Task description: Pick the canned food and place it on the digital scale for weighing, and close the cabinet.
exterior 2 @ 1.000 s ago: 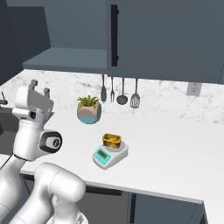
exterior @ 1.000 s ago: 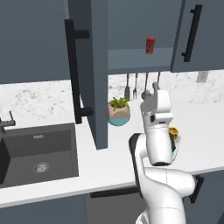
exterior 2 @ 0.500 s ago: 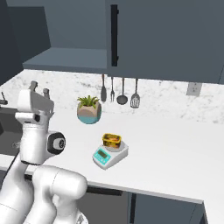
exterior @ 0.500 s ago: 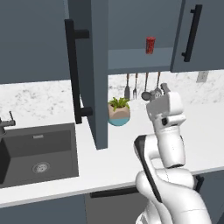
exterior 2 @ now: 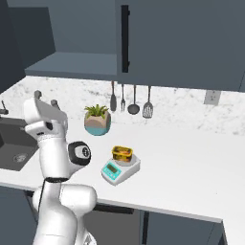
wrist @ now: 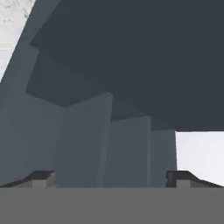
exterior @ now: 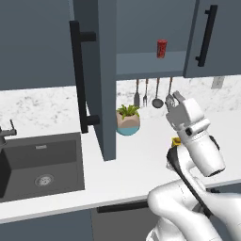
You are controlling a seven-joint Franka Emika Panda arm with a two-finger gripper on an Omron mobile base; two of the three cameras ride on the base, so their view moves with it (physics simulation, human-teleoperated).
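Resting on the white teal-fronted digital scale (exterior 2: 120,170), the yellow-orange tin (exterior 2: 122,153) is done; swing the empty, spread tool (exterior: 172,99) behind the open slate-blue cabinet door (exterior: 96,70) and push squarely.

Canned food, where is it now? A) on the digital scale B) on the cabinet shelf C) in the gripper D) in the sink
A: in the right base view the canned food sits on top of the digital scale on the counter, while the gripper is raised off to the side with nothing between its fingers.
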